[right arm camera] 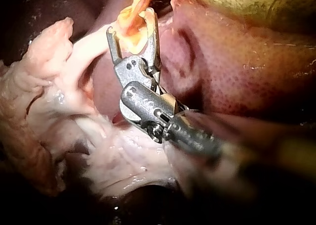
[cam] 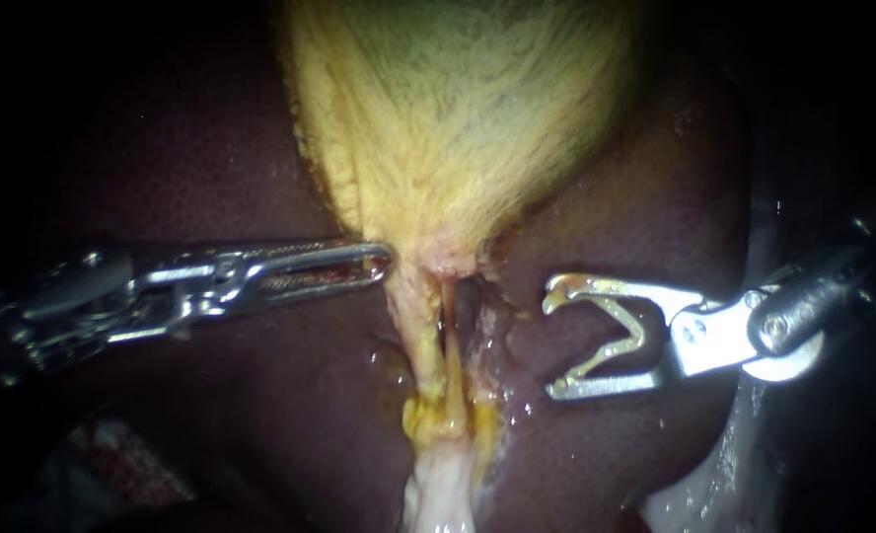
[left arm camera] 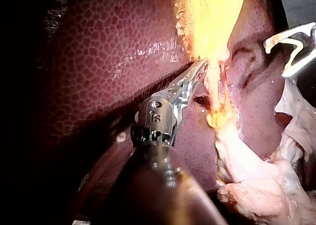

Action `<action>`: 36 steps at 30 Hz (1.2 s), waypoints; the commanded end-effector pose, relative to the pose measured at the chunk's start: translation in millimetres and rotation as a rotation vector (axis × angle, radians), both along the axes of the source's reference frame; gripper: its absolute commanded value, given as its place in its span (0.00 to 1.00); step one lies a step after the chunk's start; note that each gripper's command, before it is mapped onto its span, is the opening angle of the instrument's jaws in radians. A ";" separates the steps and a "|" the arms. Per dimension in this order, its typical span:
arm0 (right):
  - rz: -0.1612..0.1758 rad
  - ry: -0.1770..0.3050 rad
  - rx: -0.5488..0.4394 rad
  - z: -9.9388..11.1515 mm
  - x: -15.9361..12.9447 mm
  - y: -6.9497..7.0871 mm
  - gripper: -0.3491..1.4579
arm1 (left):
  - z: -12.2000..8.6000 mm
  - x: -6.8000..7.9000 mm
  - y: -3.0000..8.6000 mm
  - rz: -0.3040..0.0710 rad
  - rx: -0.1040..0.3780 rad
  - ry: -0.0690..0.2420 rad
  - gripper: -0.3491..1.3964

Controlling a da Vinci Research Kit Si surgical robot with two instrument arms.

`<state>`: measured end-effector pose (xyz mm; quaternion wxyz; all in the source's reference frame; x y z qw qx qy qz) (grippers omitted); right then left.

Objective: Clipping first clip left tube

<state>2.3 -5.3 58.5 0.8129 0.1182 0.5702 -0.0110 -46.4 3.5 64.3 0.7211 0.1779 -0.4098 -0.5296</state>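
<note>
Gallbladder (cam: pixel 458 109): yellow, at 12 o'clock, tapering to a neck at centre.
Left tube (cam: pixel 414 331): runs from the neck toward 6, just beside a 2nd tube (cam: pixel 452 355), over dark red liver (cam: pixel 211 158).
Left instrument (cam: pixel 384 262): in from 9; jaws nearly together, pinching the neck's edge.
Right instrument (cam: pixel 553 342): at 3 of both tubes, apart from them; jaws wide, holding an open clip (cam: pixel 630 336).
</note>
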 end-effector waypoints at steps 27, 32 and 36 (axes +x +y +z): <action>-0.040 -0.065 0.073 10.9 11.7 -5.1 0.52 | -3.8 5.1 0.0 -0.009 -0.005 0.019 0.00; -0.058 -0.113 0.063 12.9 10.8 -4.6 0.52 | -4.6 5.3 0.1 -0.012 -0.005 0.014 0.00; -0.065 -0.146 0.052 14.1 10.6 -4.7 0.52 | -5.3 5.3 0.3 -0.017 -0.006 0.006 0.00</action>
